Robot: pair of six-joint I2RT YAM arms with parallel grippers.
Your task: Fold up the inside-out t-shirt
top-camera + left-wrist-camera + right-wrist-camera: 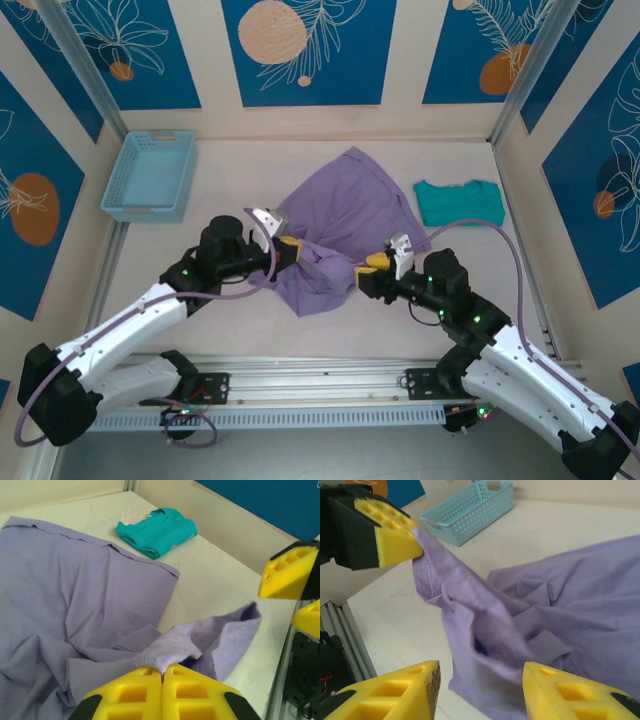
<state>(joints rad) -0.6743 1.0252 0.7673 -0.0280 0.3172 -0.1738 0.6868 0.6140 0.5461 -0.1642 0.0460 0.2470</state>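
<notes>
Left gripper (pixel 162 672): yellow hollow-celled fingers (pixel 130 692) are pressed together, clamped on a stitched edge of the inside-out t-shirt (pixel 345 200) and holding that corner up off the table (pixel 230 320). Right gripper (pixel 480 677): I see the jaws apart with nothing pinched, and soft fabric sagging just beyond them. The shirt is thin lavender knit at mid-table, crumpled by the grippers and flatter toward the back. Further back are a folded teal garment (pixel 458 201) on the right and a light blue lattice-walled basket (pixel 150 175) on the left.
</notes>
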